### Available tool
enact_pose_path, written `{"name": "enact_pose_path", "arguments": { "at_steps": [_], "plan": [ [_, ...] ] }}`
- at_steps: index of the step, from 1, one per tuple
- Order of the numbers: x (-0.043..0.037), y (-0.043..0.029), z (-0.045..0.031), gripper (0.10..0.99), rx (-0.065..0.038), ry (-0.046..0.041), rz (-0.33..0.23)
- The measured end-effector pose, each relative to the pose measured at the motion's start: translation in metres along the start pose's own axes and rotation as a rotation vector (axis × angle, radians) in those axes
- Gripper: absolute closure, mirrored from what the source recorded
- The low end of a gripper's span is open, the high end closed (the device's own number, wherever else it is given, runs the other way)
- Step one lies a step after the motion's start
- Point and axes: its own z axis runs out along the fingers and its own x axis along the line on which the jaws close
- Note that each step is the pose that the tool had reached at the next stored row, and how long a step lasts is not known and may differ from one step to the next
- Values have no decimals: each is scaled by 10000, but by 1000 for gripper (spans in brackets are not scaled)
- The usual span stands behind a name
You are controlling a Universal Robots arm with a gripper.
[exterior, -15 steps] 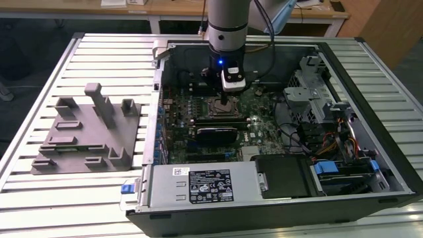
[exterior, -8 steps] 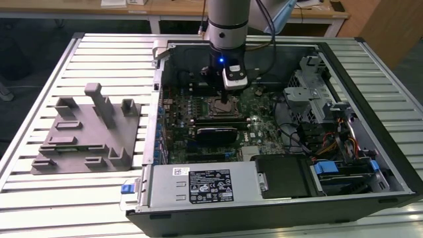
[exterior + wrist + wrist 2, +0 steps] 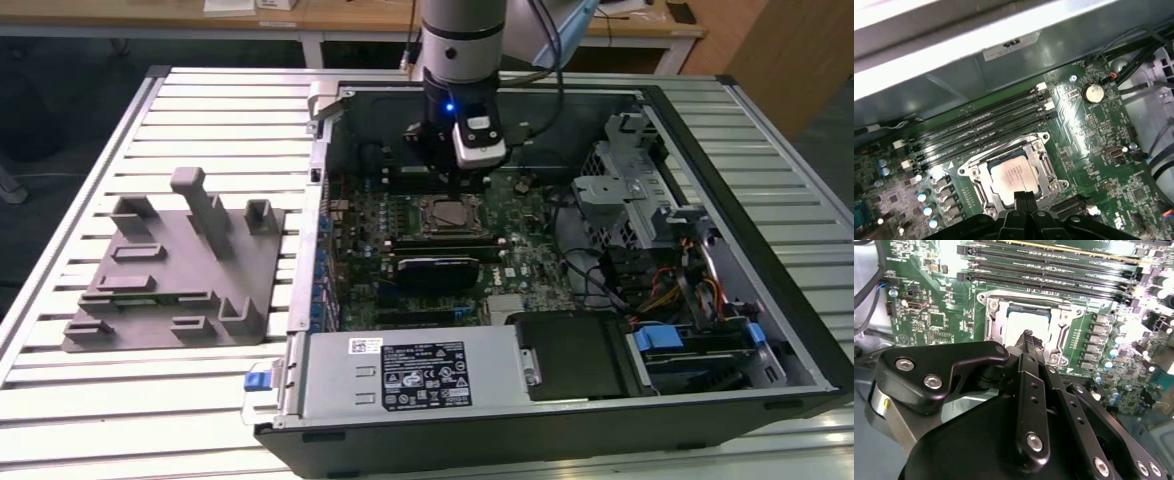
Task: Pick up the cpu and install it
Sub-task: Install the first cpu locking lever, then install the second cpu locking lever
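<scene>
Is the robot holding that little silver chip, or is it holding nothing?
Nothing appears to be held. The small square silver-grey cpu already lies in its metal socket frame on the green motherboard, and the black end effector sits just above its edge.

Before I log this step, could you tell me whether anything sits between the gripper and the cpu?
Nothing visible does: the gripper hangs just above the cpu, which already lies in its socket frame on the motherboard.

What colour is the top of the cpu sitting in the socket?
Pale silver-grey metal; the cpu shows best in the first wrist view.
</scene>
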Motion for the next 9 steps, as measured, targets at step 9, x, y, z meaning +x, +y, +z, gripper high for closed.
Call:
{"name": "enact_pose_path", "arguments": {
  "at_steps": [9],
  "plan": [
    [-4, 1, -62, 980, -4, 1, -39]
  ]
}}
